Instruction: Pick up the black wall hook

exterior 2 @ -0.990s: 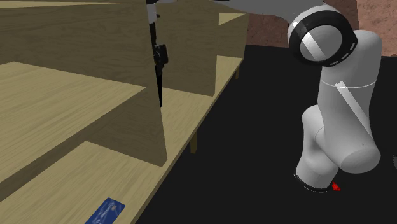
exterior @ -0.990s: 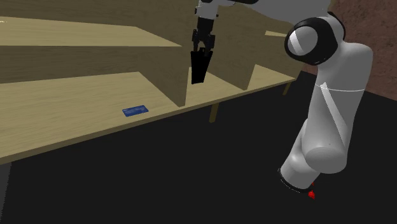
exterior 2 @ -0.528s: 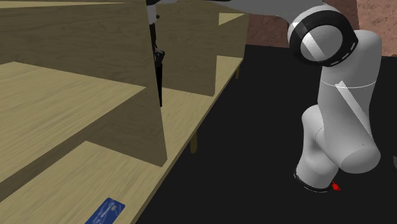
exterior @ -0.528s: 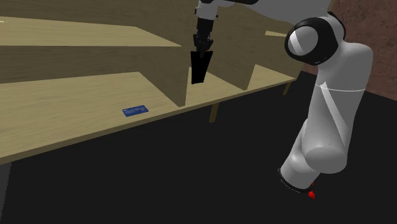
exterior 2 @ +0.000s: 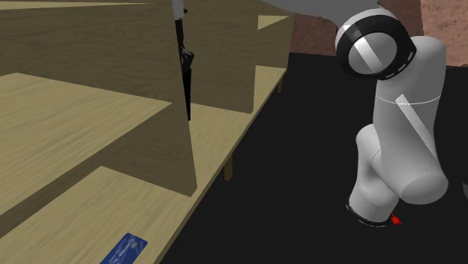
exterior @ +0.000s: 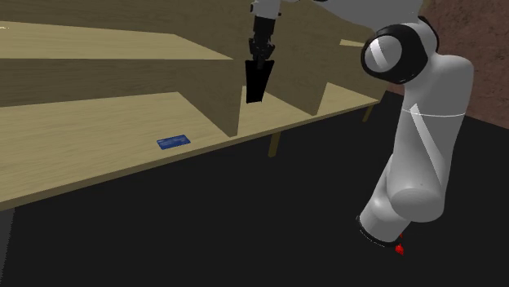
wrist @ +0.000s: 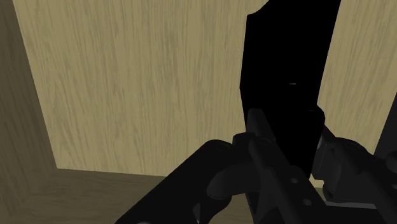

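Black wall hook (wrist: 286, 76): in the wrist view it is a flat dark slab clamped between the gripper's (wrist: 294, 145) two black fingers (wrist: 261, 137), standing up out of them against pale wood grain.

In the shoulder view, nearest at the lower right, the white arm's (exterior: 424, 163) base sits on a dark floor (exterior: 204, 228) with a small red mark (exterior: 400, 249) at its foot. Further in, left of centre, a blue card (exterior: 173, 142) lies flat on the front board of a wooden shelf unit (exterior: 81, 130). Beyond it, at upper centre, the gripper (exterior: 261, 59) points down with the hook (exterior: 254, 86) hanging from it, just right of an upright divider (exterior: 220, 98). Whether the hook's lower tip clears the board below cannot be told.

In the second exterior view the card (exterior 2: 124, 249) is at the lower left, and the gripper (exterior 2: 185, 56) and hook (exterior 2: 187, 94) show at upper centre along the divider's (exterior 2: 176, 112) far edge.
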